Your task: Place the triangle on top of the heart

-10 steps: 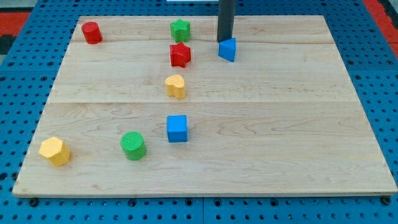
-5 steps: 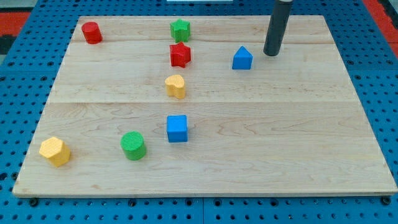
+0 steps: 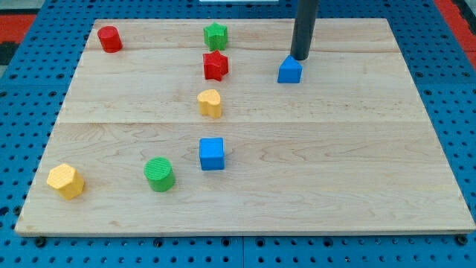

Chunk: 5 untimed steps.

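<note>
My tip (image 3: 300, 58), the lower end of the straight dark rod, stands on the pale wooden board (image 3: 357, 171) near its top edge; it carries no jaws, so nothing is gripped or held. The small blue triangular block (image 3: 290, 70) sits just below the tip and slightly to the view's left of it, touching or all but touching; which of the two cannot be told. The yellow heart-shaped block (image 3: 210, 103) lies well to the view's left of the tip and lower, apart from the triangle. The red star-shaped block (image 3: 216, 65) is to the tip's left at about the same height, and the green star-shaped block (image 3: 216, 35) is left and a little higher. The red cylindrical block (image 3: 109, 39) stands far left of the tip. Well below and left of the tip are the blue cube (image 3: 212, 153), the green ridged cylinder (image 3: 159, 173) and, farthest, the yellow many-sided block (image 3: 65, 181). The blue perforated base (image 3: 454, 119) surrounds the board. No readable writing, brand or label shows on any item.
</note>
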Each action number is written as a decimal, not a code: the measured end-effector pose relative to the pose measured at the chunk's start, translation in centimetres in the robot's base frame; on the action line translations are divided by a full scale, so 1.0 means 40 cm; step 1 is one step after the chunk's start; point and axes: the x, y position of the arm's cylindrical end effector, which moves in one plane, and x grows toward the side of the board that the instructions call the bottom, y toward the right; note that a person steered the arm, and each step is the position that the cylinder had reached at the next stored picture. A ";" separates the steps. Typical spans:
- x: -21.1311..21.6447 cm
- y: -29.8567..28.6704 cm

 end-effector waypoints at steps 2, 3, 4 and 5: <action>0.029 -0.073; 0.057 -0.107; 0.060 -0.074; 0.083 0.000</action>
